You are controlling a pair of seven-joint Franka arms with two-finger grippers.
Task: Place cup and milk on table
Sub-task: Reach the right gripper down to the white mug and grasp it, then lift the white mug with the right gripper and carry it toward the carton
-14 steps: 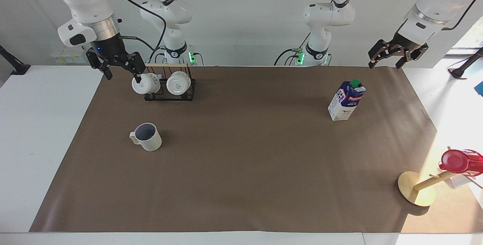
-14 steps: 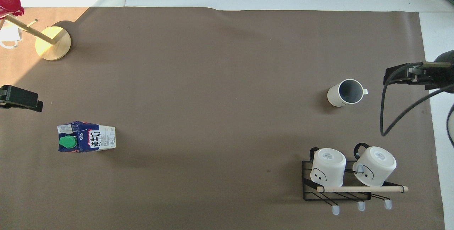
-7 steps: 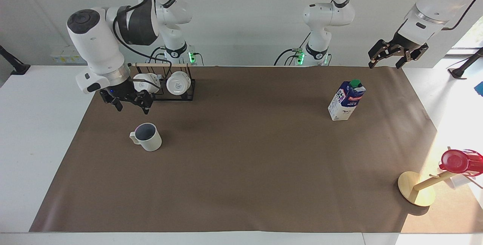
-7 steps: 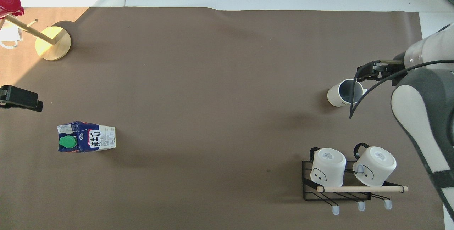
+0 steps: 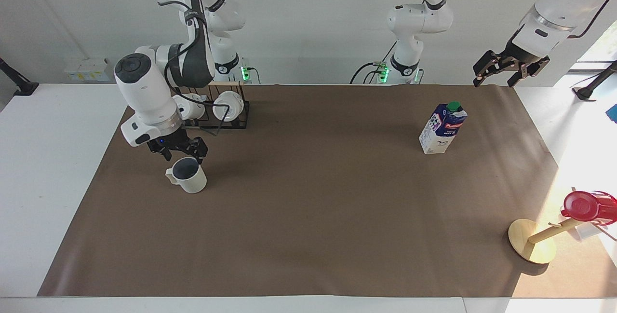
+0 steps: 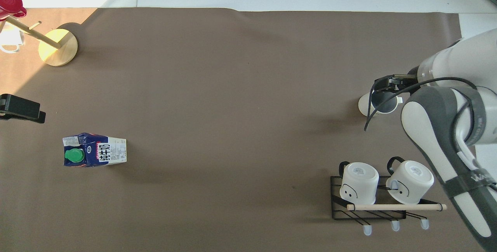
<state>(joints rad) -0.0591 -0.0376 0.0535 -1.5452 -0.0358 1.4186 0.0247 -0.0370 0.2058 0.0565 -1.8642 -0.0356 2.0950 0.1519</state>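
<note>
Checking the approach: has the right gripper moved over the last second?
Yes. The right gripper has come down nearly straight to just over the cup, fingers open.

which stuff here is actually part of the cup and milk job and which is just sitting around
Part of the job:
- cup, upright on the table, right gripper open just above its rim
- milk, standing toward the left arm's end
- left gripper, open, waiting in the air

Just lying about:
- two white mugs on a black rack
- red cup on a wooden stand
</note>
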